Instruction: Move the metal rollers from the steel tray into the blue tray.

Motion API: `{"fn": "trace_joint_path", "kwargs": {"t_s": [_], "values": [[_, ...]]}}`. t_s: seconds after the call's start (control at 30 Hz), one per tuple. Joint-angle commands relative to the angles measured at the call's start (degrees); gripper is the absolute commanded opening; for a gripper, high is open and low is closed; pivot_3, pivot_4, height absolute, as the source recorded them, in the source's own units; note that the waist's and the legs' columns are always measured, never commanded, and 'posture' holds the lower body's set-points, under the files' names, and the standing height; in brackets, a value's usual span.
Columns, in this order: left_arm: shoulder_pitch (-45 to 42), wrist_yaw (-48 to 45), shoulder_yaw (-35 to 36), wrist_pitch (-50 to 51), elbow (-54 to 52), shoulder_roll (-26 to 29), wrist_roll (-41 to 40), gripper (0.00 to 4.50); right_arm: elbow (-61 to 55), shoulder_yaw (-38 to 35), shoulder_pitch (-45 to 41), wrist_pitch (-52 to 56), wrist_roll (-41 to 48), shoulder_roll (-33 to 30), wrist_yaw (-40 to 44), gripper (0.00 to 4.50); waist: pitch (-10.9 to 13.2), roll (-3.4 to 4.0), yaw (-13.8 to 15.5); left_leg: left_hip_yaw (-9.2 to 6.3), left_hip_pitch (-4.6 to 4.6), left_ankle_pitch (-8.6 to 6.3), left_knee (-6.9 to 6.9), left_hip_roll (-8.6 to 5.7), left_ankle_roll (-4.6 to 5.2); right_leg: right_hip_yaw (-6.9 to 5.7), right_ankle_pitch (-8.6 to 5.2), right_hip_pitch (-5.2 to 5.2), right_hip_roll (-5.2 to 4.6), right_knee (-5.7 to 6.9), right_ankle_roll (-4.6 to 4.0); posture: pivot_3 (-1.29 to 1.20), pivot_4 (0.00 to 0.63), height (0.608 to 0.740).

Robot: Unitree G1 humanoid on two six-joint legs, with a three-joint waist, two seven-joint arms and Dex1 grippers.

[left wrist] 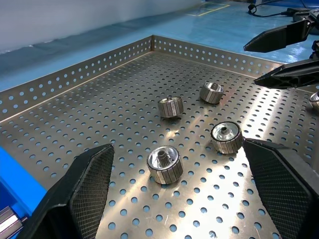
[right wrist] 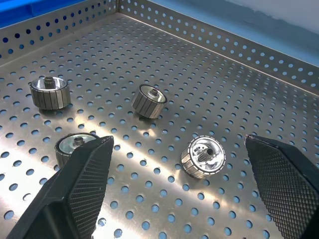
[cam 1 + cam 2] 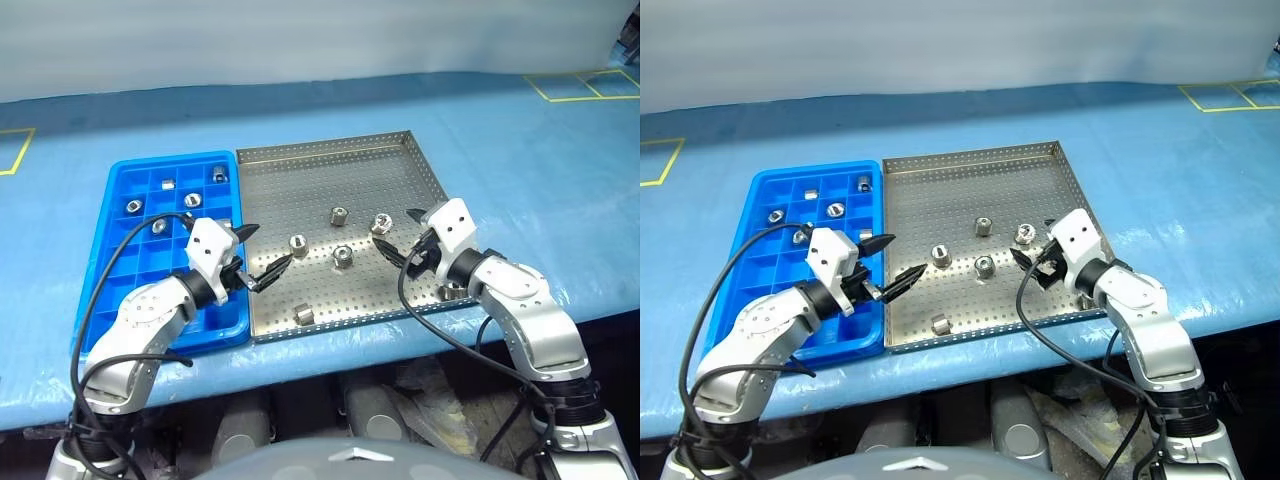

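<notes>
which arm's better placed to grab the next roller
Either: the open left pincer brackets a roller, and the open right pincer brackets another. Left edges it, sitting beside the blue tray.

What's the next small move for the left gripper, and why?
Probably ease the left gripper forward and down over the nearest roller, then close. Its jaws stand open and empty above the steel tray, and in the wrist view that roller lies between the fingers, untouched. The blue tray is alongside.
</notes>
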Motion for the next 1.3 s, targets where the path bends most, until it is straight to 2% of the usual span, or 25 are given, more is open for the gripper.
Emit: {"fn": "trace_joint_path", "kwargs": {"t_s": [0.03,0.43,0.57,0.97,1.3], "values": [[-0.9,-0.3,-0.6,-1.6,0.0,-0.4,0.5,4.50,-2.3,-0.9,-0.5,-0.2,0.7,-0.7,0.7,4.47,0.0,0.00,-0.2,0.00,0.00,0.00,0.00,0.00,0.00,0.00,0.01,0.00,0.00,0.00,0.02,-0.24,0.150,0.740],[-1.9,-0.2,-1.8,-1.7,1.8,-0.8,1.4,4.50,-2.4,-0.6,-0.4,-0.5,0.7,-0.3,0.7,4.47,0.0,0.00,-0.9,0.02,0.00,-0.01,0.00,0.00,0.02,0.03,0.03,0.00,0.00,0.00,0.04,-0.25,0.150,0.740],[-3.2,2.4,-2.7,-0.2,3.0,-1.7,3.6,4.50,-1.9,0.0,-0.4,-1.0,0.2,0.2,0.3,4.47,0.0,0.00,-1.1,0.02,0.01,-0.01,0.00,0.00,0.02,0.04,0.03,0.00,0.01,0.00,0.06,-0.24,0.150,0.740],[-9.6,11.3,-9.3,10.1,4.3,-7.6,9.2,4.50,-3.0,0.3,0.8,-1.2,-0.5,0.5,-0.1,4.47,0.0,0.00,-1.2,0.05,-0.01,-0.02,0.01,-0.03,0.04,0.10,0.17,0.00,0.00,-0.02,-0.05,-0.27,0.150,0.740],[-12.1,15.1,-10.7,22.1,3.9,-7.6,11.6,4.50,-3.8,-0.9,1.5,-1.3,-0.6,0.4,-1.0,4.47,0.0,0.00,-3.0,0.10,0.03,-0.02,0.02,-0.03,0.04,0.19,0.03,0.00,0.02,0.01,0.22,-0.28,0.150,0.740]]}}
